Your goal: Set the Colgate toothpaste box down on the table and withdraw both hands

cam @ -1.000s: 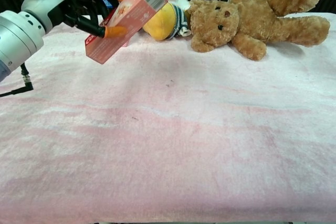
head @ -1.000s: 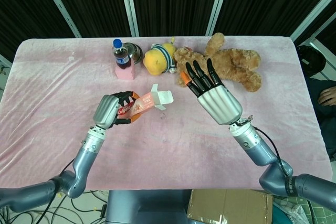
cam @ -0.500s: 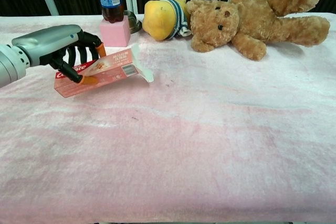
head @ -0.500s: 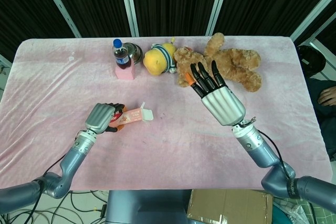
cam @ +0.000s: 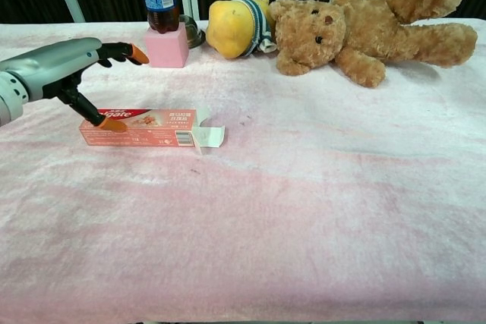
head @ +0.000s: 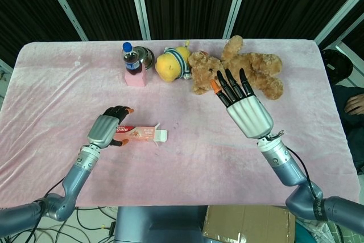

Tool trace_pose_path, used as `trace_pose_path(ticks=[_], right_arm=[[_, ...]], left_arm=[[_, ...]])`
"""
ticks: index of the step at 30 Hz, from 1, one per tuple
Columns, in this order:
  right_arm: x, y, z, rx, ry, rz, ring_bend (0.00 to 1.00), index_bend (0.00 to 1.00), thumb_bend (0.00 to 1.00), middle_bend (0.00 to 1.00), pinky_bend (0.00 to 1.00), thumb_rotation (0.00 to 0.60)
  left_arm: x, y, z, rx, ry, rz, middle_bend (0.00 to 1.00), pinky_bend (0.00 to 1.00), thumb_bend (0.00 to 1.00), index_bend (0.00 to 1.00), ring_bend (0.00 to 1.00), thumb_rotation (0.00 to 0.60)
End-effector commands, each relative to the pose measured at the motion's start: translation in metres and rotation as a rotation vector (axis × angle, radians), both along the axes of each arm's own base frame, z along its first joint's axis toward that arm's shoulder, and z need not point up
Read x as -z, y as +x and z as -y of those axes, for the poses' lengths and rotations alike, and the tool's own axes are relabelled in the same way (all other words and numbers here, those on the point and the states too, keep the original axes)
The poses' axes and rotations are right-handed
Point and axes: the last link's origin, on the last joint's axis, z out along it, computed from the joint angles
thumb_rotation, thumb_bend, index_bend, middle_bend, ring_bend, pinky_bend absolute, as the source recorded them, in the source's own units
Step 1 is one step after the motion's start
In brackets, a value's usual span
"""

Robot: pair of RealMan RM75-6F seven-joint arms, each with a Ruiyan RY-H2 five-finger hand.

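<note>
Head view: the Colgate toothpaste box (head: 140, 134) lies flat on the pink table cloth (head: 187, 157), at about 8 o'clock from the table's middle, its end flap open toward 3 o'clock. The left hand (head: 108, 127) sits at the box's 9 o'clock end, fingers spread apart and grasping nothing. The right hand (head: 243, 105) hovers at 2 o'clock, fingers straight and released, their tips over the brown teddy bear (head: 250, 68). A cola bottle (head: 131, 60) stands on a pink block (head: 135, 77) at 11 o'clock, with a yellow plush toy (head: 172, 64) beside it.

Chest view: the box (cam: 140, 127) rests flat on the cloth. The left hand (cam: 57, 72) is opened, one orange fingertip (cam: 114, 124) just off the box's near side.
</note>
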Motion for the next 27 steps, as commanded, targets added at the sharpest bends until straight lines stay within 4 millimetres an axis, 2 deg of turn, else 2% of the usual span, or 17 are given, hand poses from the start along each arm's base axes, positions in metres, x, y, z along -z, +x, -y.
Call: trace_pose_path(ticks=[1, 8, 10, 12, 15, 20, 27], right_arm=[[0.0, -0.013, -0.006, 0.05, 0.024, 0.049, 0.0, 0.0, 0.31, 0.03, 0.15, 0.6], [0.0, -0.053, -0.033, 0.227, 0.117, 0.251, 0.0, 0.0, 0.27, 0.02, 0.14, 0.6], [-0.002, -0.068, -0.045, 0.28, 0.15, 0.317, 0.0, 0.0, 0.24, 0.0, 0.12, 0.6], [-0.007, -0.097, -0.069, 0.401, 0.201, 0.431, 0.0, 0.0, 0.2, 0.0, 0.1, 0.6], [-0.015, -0.119, -0.092, 0.493, 0.231, 0.501, 0.0, 0.0, 0.18, 0.0, 0.09, 0.6], [-0.026, -0.15, -0.128, 0.595, 0.238, 0.563, 0.0, 0.0, 0.18, 0.0, 0.09, 0.6], [-0.039, -0.178, -0.155, 0.638, 0.191, 0.562, 0.0, 0.0, 0.18, 0.0, 0.08, 0.6]], left_arm=[[-0.009, -0.001, 0.005, -0.014, 0.018, 0.029, 0.12, 0.11, 0.12, 0.15, 0.07, 0.6], [-0.036, -0.011, 0.028, 0.021, 0.065, 0.041, 0.07, 0.08, 0.07, 0.13, 0.04, 0.6], [-0.047, -0.019, 0.042, 0.045, 0.084, 0.029, 0.04, 0.04, 0.05, 0.11, 0.01, 0.6], [-0.064, -0.036, 0.069, 0.046, 0.107, 0.016, 0.01, 0.01, 0.04, 0.08, 0.0, 0.6], [-0.079, -0.049, 0.09, 0.05, 0.121, -0.009, 0.0, 0.0, 0.04, 0.04, 0.0, 0.6], [-0.095, -0.071, 0.117, 0.064, 0.138, -0.069, 0.0, 0.0, 0.04, 0.01, 0.0, 0.6], [-0.105, -0.082, 0.133, 0.068, 0.168, -0.092, 0.0, 0.0, 0.04, 0.0, 0.0, 0.6]])
